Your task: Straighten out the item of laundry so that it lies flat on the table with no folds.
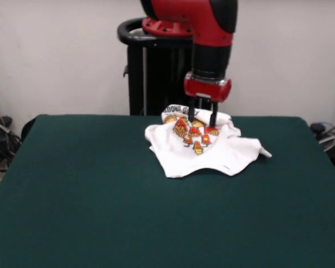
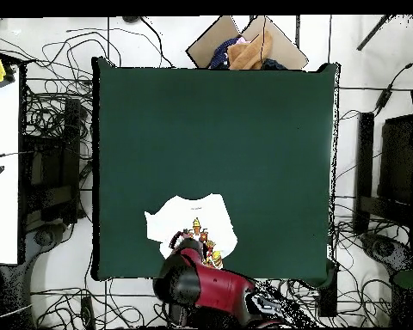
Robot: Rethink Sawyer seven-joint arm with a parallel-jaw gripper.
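Note:
The white T-shirt (image 1: 204,149) with red, orange and yellow food cartoons lies crumpled near the far edge of the dark green table (image 1: 72,184), in front of the pedestal. Its printed part is bunched up at the back, with plain white folds spread toward the front. My gripper (image 1: 203,120) comes straight down onto the printed part, its two fingers apart and their tips still above the cloth. In the overhead view the shirt (image 2: 193,219) lies near the bottom edge of the table (image 2: 218,129), and the red arm (image 2: 193,279) covers the gripper and part of the print.
The black pedestal (image 1: 151,72) stands just behind the shirt. Cables lie on the floor all around the table (image 2: 55,94). A cardboard box with cloths (image 2: 244,47) sits beyond the near edge. A white bench (image 2: 2,155) stands at the left in the overhead view.

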